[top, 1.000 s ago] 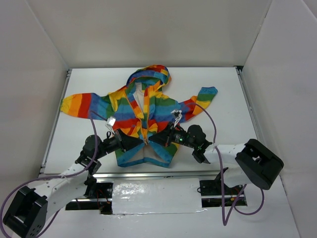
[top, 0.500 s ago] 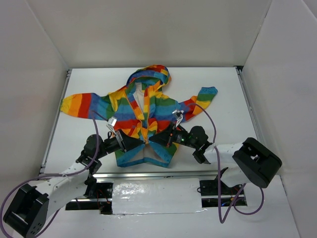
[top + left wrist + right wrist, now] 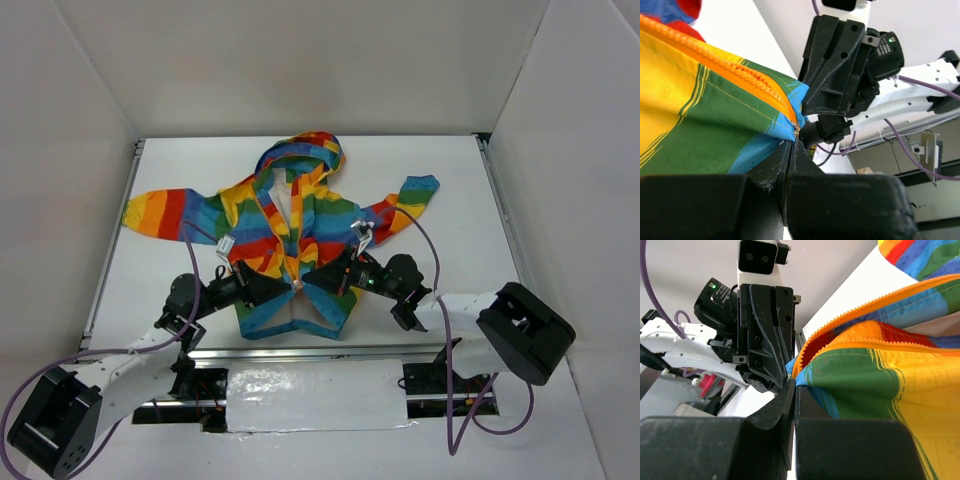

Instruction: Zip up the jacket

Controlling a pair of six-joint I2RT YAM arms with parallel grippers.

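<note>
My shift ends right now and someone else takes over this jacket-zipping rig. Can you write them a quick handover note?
Left end effector: shut on the jacket at one bottom front corner, beside the orange zipper teeth.
Right end effector: shut on the opposite front corner at the hem.
Jacket: back on the table, front corners held up, hood away from the arms, sleeves spread.
Done: both bottom zipper ends are gripped and held close together.
Left: the two rows of teeth lie apart at the hem. Join them, then run the slider up. I cannot see the slider.
</note>
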